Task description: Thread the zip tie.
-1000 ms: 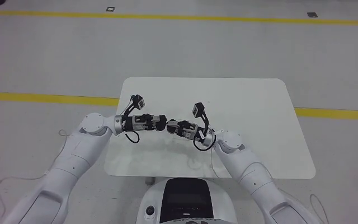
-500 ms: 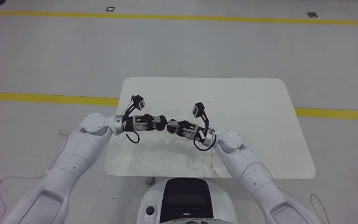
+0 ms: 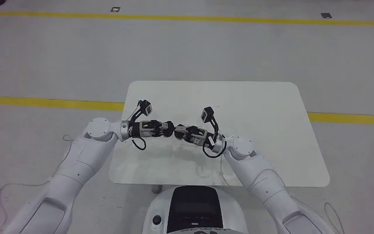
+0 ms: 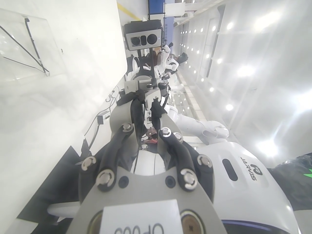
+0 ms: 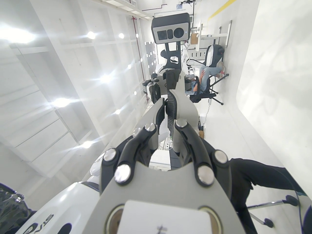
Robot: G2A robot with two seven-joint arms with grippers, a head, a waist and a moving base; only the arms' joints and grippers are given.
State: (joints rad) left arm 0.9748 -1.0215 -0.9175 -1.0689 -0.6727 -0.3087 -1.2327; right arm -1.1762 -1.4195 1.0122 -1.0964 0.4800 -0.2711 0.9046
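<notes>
Clear tray (image 4: 57, 49) on white table (image 3: 263, 117), several loose black ties (image 4: 34, 43) lying flat inside, tray cut off at the frame edge in the left wrist view. Both grippers tip to tip above table mid-left: left gripper (image 4: 143, 103) fingers narrow on the zip tie (image 4: 137, 118), a thin black strip running back toward its palm, far end hidden. Right gripper (image 5: 167, 101) pads pressed almost together, whatever sits between them too hidden to make out.
</notes>
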